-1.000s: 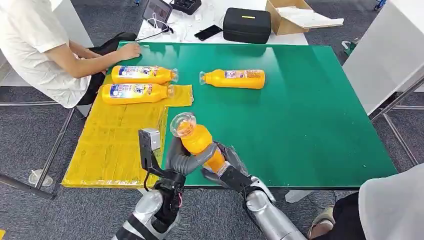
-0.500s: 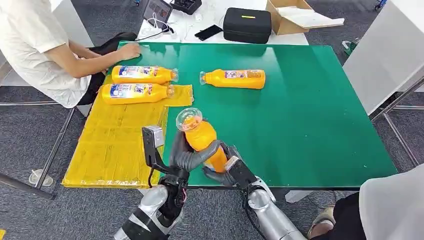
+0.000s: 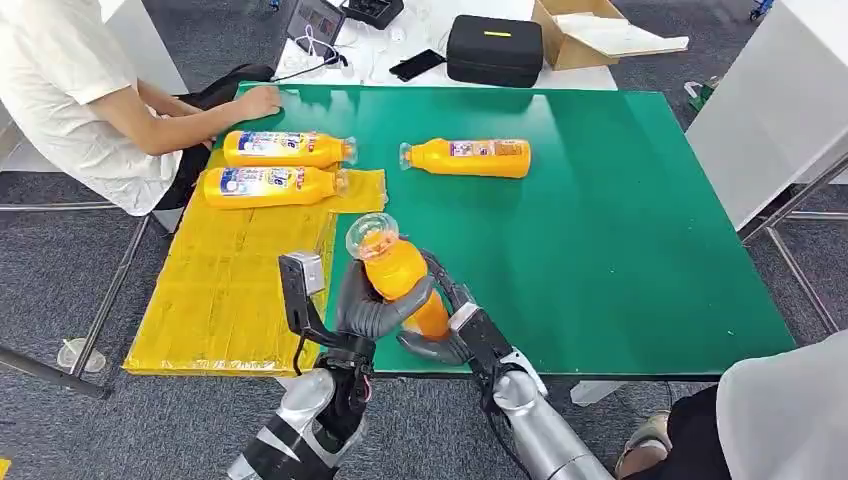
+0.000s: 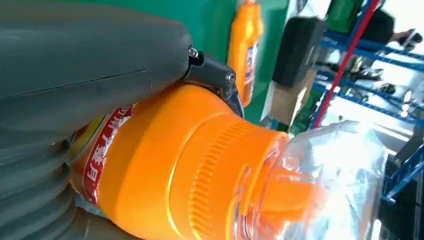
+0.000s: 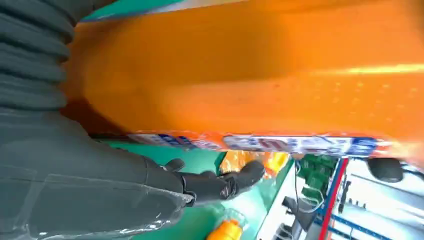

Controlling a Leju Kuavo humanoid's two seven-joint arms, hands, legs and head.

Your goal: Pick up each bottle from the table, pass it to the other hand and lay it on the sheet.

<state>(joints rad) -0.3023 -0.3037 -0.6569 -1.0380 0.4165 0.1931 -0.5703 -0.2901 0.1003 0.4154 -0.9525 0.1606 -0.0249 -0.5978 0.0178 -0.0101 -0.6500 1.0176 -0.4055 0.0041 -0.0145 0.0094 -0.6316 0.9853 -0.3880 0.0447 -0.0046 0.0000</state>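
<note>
An orange bottle with a clear cap is held up over the table's front edge, cap pointing away from me. My left hand grips it around the middle; in the left wrist view the grey thumb presses on the bottle. My right hand sits at the bottle's base with its fingers spread; in the right wrist view a dark finger stands apart from the bottle. Two bottles lie on the yellow sheet. One more bottle lies on the green table.
A seated person at the far left rests a hand on the table corner. A black case and a cardboard box stand behind the table. Another person's white sleeve is at the near right.
The held bottle has shifted slightly left and away from me with my left hand. My right hand's fingers have spread out from the bottle's base.
</note>
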